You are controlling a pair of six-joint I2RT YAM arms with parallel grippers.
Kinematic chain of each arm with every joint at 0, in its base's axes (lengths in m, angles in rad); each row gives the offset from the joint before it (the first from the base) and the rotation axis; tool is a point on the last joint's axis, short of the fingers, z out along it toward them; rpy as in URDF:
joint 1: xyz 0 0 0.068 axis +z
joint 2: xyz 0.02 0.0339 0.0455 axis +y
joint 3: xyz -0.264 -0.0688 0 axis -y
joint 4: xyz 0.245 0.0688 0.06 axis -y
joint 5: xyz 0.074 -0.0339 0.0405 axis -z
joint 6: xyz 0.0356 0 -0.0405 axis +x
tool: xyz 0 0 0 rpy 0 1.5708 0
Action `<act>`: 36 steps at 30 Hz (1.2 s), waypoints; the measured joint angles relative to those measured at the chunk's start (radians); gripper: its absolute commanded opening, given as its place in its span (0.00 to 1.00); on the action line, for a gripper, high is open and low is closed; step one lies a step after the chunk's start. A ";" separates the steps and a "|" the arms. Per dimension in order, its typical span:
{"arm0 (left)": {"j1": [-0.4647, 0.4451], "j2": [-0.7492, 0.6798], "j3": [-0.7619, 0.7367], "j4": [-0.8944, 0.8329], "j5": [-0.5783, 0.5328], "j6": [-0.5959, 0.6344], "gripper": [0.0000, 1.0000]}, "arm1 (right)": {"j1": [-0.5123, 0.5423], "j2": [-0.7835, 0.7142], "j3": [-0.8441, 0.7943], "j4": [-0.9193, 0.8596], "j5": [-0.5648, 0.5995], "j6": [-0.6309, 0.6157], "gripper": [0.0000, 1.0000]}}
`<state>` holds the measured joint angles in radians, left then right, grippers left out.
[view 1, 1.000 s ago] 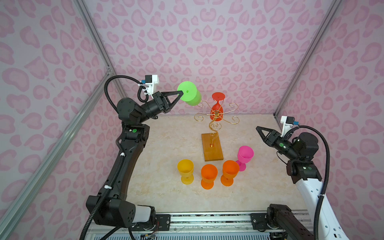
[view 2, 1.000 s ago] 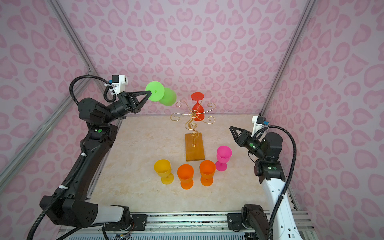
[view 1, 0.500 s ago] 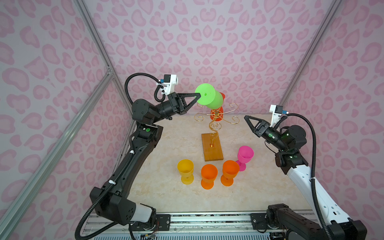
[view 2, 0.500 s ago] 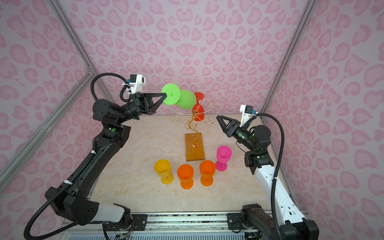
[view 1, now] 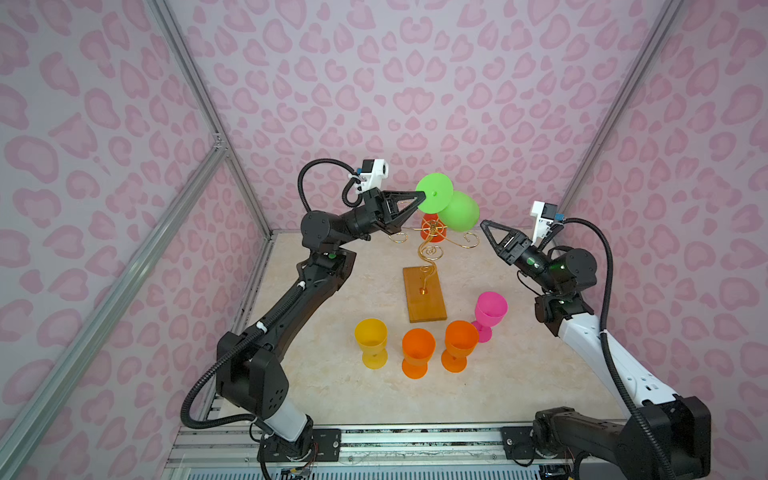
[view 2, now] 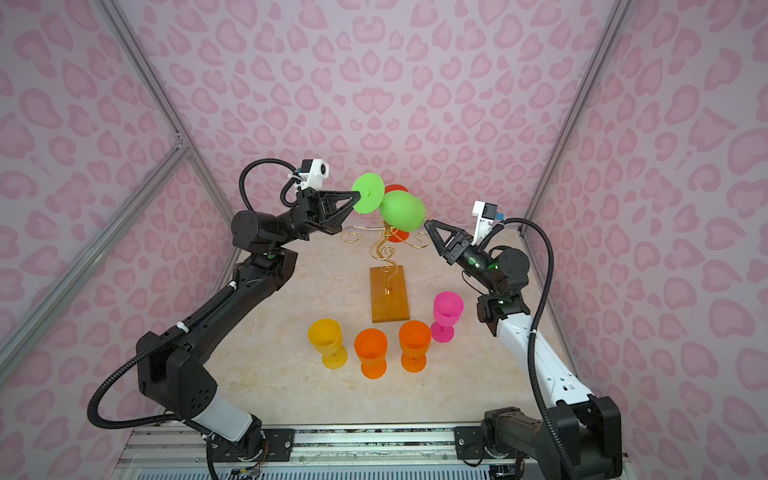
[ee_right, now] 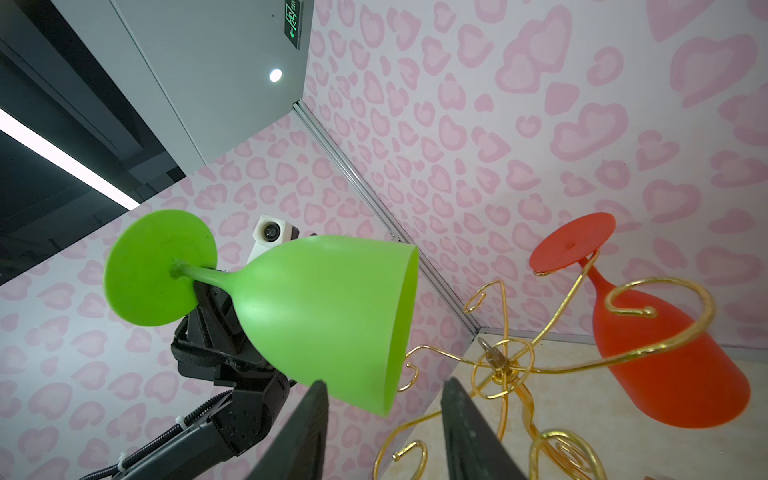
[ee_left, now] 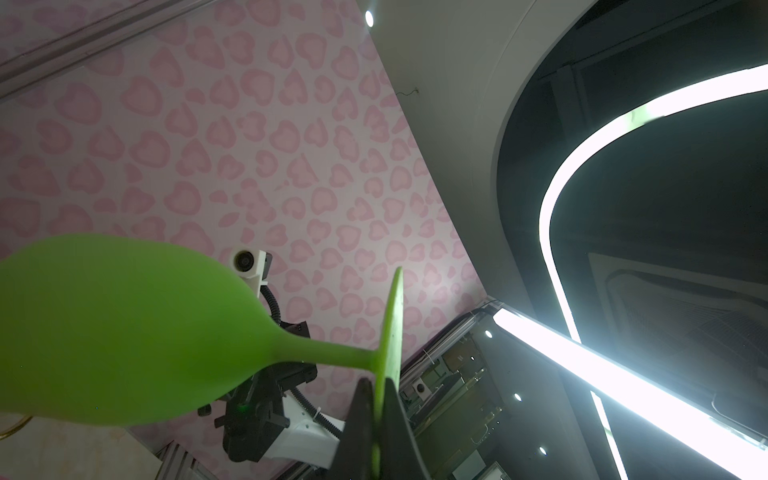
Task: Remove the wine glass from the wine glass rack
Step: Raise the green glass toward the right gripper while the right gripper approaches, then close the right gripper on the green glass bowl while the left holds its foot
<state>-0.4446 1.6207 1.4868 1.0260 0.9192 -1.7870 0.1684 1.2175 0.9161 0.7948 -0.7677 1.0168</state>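
Pinching the flat foot of the green wine glass (view 1: 457,210), the left gripper (view 1: 419,195) is clamped tight and holds it sideways, clear of the wine glass rack (view 1: 424,297) below its fingers. The right gripper (ee_right: 384,384) stands partly open and empty, with the bowl's rim just off its fingertips. A red glass (ee_right: 665,357) hangs on the rack beyond them.
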 measured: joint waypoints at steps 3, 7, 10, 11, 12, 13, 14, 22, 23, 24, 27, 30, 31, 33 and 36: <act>-0.007 0.027 -0.004 0.069 -0.011 -0.058 0.01 | 0.001 0.012 0.000 0.055 -0.006 0.021 0.46; -0.014 0.064 -0.004 0.156 -0.031 -0.134 0.02 | 0.002 0.028 -0.004 0.127 -0.021 0.047 0.46; -0.014 0.085 -0.004 0.208 -0.047 -0.180 0.01 | 0.003 0.040 -0.004 0.153 -0.024 0.065 0.47; -0.015 0.091 -0.004 0.222 -0.051 -0.193 0.01 | 0.003 0.044 -0.005 0.161 -0.026 0.066 0.47; -0.015 0.097 -0.003 0.235 -0.055 -0.208 0.01 | 0.004 0.047 -0.008 0.172 -0.027 0.069 0.47; -0.016 0.101 -0.003 0.248 -0.058 -0.215 0.01 | 0.004 0.051 -0.011 0.186 -0.031 0.077 0.46; -0.016 0.107 -0.003 0.261 -0.062 -0.231 0.01 | 0.004 0.056 -0.013 0.202 -0.033 0.087 0.47; -0.022 0.165 0.005 0.342 -0.095 -0.294 0.02 | 0.004 0.137 -0.029 0.432 -0.048 0.208 0.43; -0.022 0.173 0.006 0.351 -0.100 -0.304 0.01 | 0.005 0.152 -0.029 0.475 -0.051 0.228 0.43; -0.023 0.178 0.009 0.360 -0.103 -0.304 0.02 | 0.005 0.161 -0.029 0.504 -0.052 0.243 0.43; -0.024 0.191 0.023 0.388 -0.105 -0.304 0.02 | 0.006 0.194 -0.026 0.602 -0.058 0.303 0.41; -0.024 0.204 0.039 0.414 -0.108 -0.306 0.01 | 0.007 0.207 -0.024 0.651 -0.062 0.336 0.40; -0.024 0.209 0.044 0.421 -0.108 -0.306 0.01 | 0.008 0.208 -0.024 0.661 -0.062 0.338 0.39; -0.024 0.218 0.056 0.433 -0.109 -0.306 0.01 | 0.011 0.211 -0.024 0.678 -0.062 0.342 0.38; -0.024 0.233 0.070 0.446 -0.116 -0.306 0.02 | 0.017 0.213 -0.021 0.681 -0.064 0.345 0.36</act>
<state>-0.4686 1.8538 1.5570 1.4715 0.8028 -2.0930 0.1852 1.4307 0.8955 1.4757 -0.8318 1.3617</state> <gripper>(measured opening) 0.065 0.370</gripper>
